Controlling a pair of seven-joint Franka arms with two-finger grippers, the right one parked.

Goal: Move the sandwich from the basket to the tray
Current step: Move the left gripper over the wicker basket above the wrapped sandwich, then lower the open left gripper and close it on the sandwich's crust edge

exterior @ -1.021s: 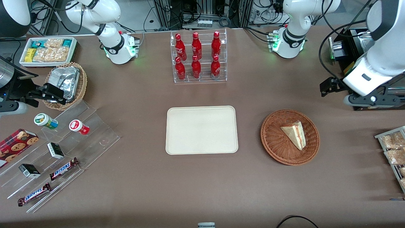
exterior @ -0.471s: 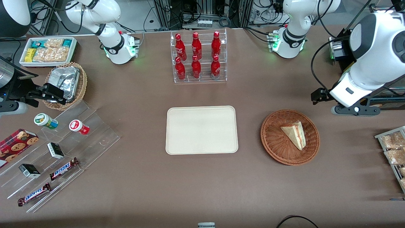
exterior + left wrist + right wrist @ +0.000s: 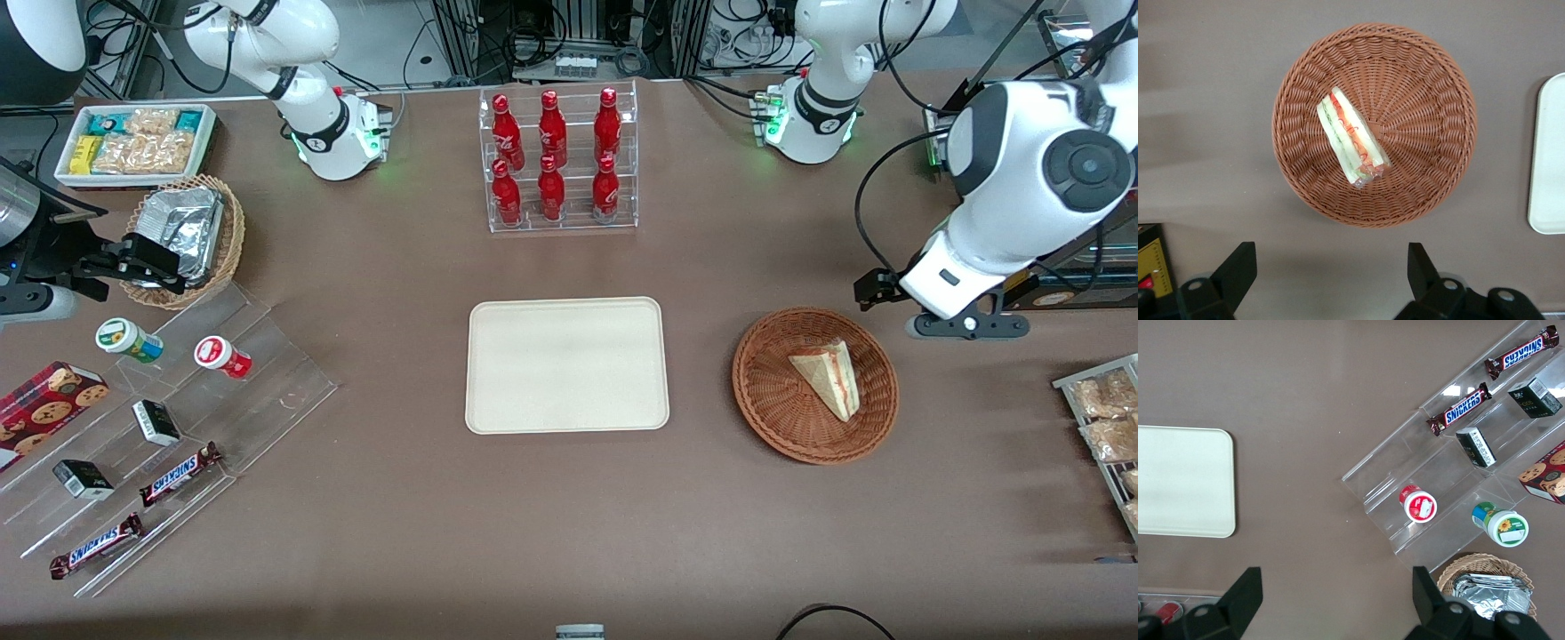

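hidden or cut off: the cookie box (image 3: pixel 40 409) at the parked arm's end of the table runs out of the front view; the wire rack of snack bags (image 3: pixel 1107 427) at the working arm's end is cut by the edge too. in the wrist view only a rounded edge strip of the tray (image 3: pixel 1548 157) shows. the gripper's fingers show beside the arm's white body in the front view.
counts: two snickers bars (image 3: pixel 178 474), two small dark boxes (image 3: pixel 156 422), two lidded cups (image 3: pixel 129 340) on the clear step stand; six red bottles (image 3: pixel 551 156) in the clear rack, three nearer the tray and three farther; one foil basket (image 3: pixel 187 236); one white bin (image 3: pixel 133 142) of snack packets; one tray (image 3: pixel 566 364); one basket (image 3: pixel 814 385); one sandwich (image 3: pixel 829 378).
sandwich: lies flat in the basket, its red, orange and green layered edge (image 3: pixel 1353 143) facing up toward the wrist camera, one end near the basket's middle.
basket: beside the tray, toward the working arm's end, apart from it.
gripper (image 3: pixel 1328 270): above the table just beside the basket's rim, farther from the front camera than the basket; fingers (image 3: pixel 1238 270) spread wide, nothing between them.
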